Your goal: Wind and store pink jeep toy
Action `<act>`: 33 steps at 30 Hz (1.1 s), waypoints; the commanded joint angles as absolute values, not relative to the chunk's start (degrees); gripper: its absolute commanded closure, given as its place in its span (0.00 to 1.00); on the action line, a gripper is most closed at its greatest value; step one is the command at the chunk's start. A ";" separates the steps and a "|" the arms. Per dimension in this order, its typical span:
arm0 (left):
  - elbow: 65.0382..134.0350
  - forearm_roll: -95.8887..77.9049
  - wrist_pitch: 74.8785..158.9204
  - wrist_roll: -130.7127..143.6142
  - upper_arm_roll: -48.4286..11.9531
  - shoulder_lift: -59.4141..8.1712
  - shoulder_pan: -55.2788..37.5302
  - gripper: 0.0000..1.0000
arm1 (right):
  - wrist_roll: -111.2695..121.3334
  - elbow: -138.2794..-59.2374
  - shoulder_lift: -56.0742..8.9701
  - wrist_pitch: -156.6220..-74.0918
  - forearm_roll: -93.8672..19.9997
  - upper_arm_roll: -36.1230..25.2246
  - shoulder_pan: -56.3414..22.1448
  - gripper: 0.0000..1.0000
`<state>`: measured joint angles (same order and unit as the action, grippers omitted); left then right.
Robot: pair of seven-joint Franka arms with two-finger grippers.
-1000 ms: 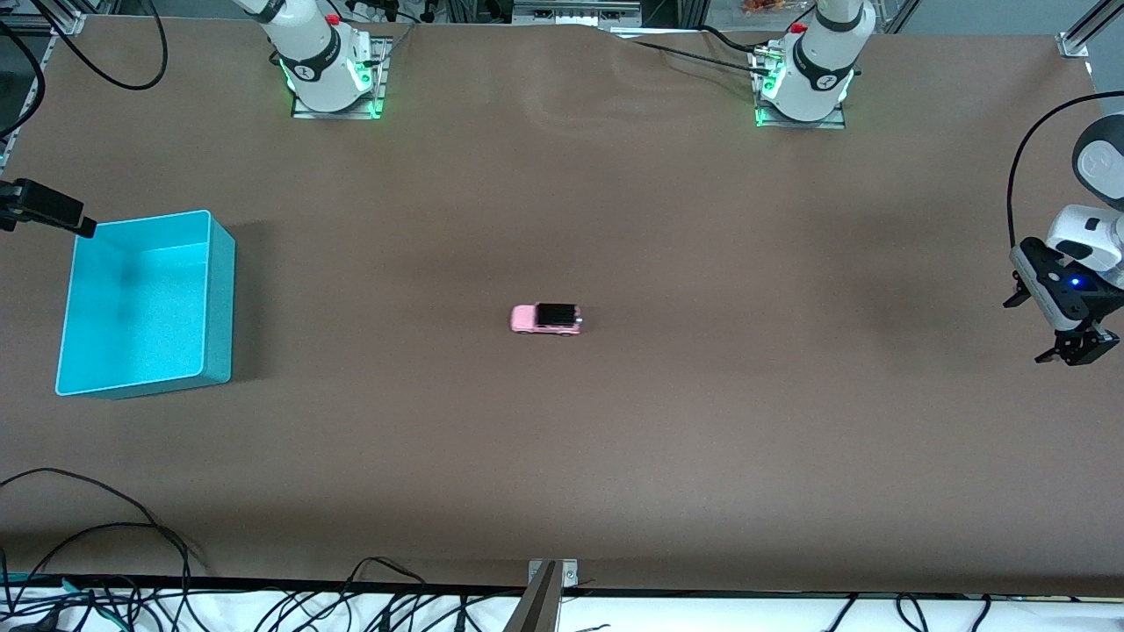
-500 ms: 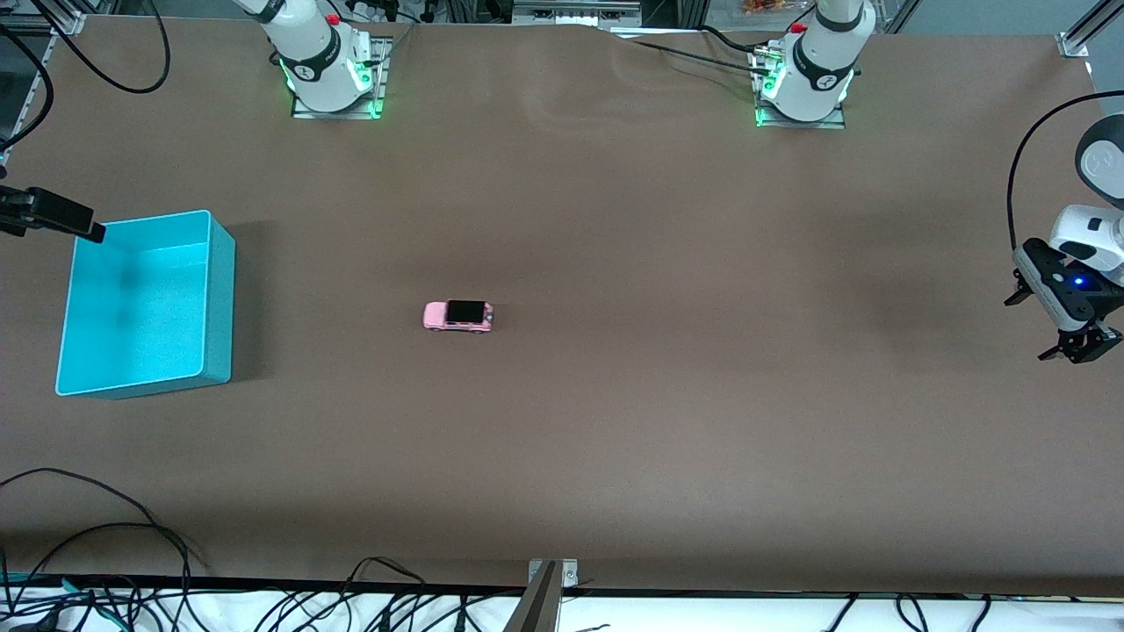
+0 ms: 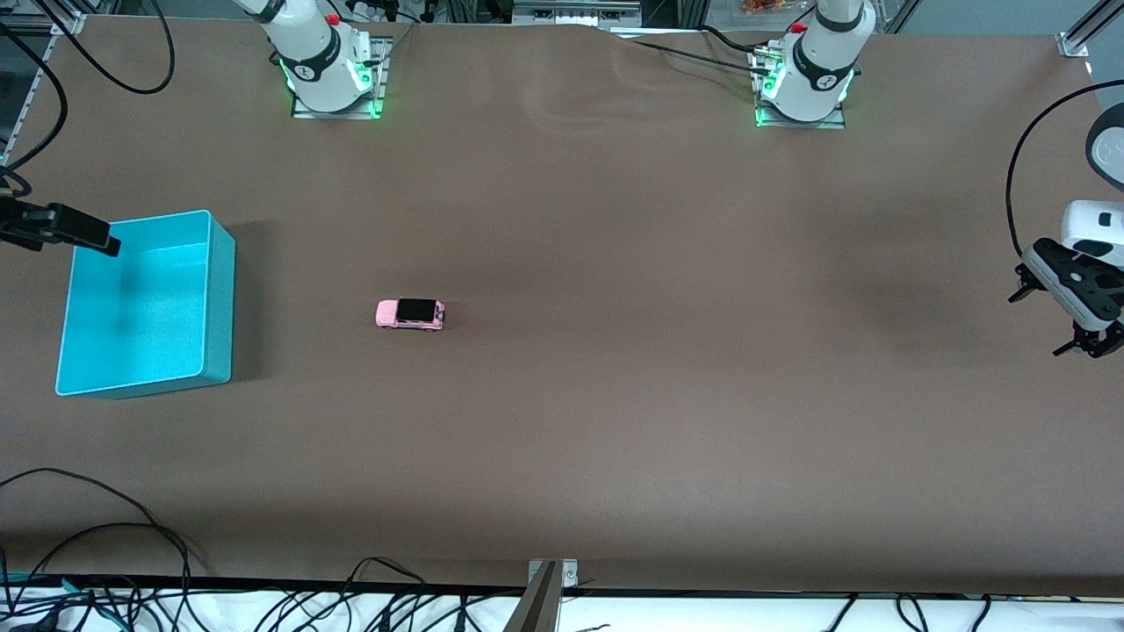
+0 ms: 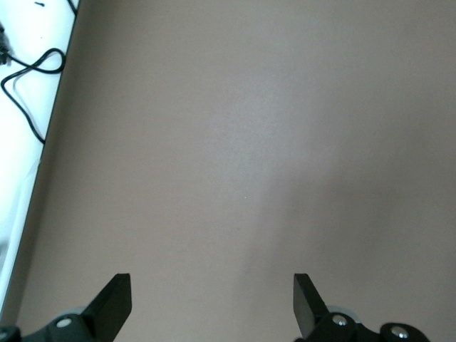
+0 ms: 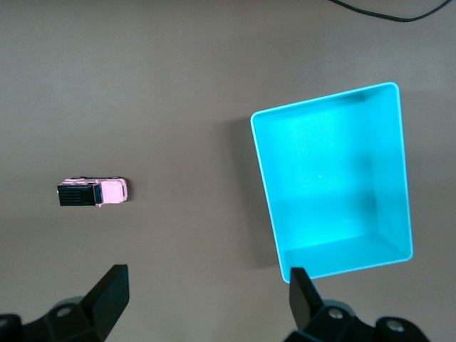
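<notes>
My right gripper [image 5: 203, 299] hangs with its fingers [image 5: 110, 292] spread wide and empty over the turquoise bin [image 3: 219, 263] at the right arm's end of the table [image 3: 615, 439]. Below my fingertips I see the bin's open mouth, nothing in it, and out past one fingertip the pink jeep toy [image 3: 410, 313] sits alone on the bare brown cloth, well apart from the bin and from me. My left gripper [image 4: 212, 303] waits over the table's edge at the left arm's end, fingers just as wide apart, with only cloth under them.

The risk, as I judge it, is the car itself. It is tiny, on wheels, and if its spring is wound it may roll on, so a descent aimed at this spot could land on cloth. If I close on it crookedly, a fingertip could nudge it and send it skating away. Clamping across the roof instead of the flanks could let it squirt out. Carrying it low, I might knock the bin's wall.
</notes>
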<state>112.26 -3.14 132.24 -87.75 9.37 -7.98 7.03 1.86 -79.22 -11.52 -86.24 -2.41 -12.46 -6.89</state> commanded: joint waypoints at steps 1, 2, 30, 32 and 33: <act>112.41 -1.58 130.34 -82.45 8.79 -6.33 6.94 0.00 | 1.32 -82.61 -10.28 -89.03 -3.34 -10.90 -6.94 0.00; 112.41 -1.58 130.08 -81.48 8.79 -6.15 6.94 0.00 | 1.32 -82.97 -10.28 -89.47 -3.34 -10.64 -6.94 0.00; 96.60 3.08 98.80 -55.39 1.23 -3.52 6.86 0.00 | 2.28 -96.24 -11.34 -103.18 -3.08 0.18 -8.96 0.00; 95.54 3.08 97.04 -52.22 0.79 -3.52 6.86 0.00 | 3.07 -96.59 -11.60 -103.62 -3.25 0.18 -9.23 0.00; 95.10 2.99 96.34 -50.38 0.62 -3.52 6.86 0.00 | 3.60 -96.77 -11.86 -103.62 -3.25 0.26 -9.40 0.00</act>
<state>98.56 1.67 101.15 -57.72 2.05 -3.44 6.84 1.84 -94.10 -12.45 -101.47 -2.48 0.21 -8.46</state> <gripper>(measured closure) 0.000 0.000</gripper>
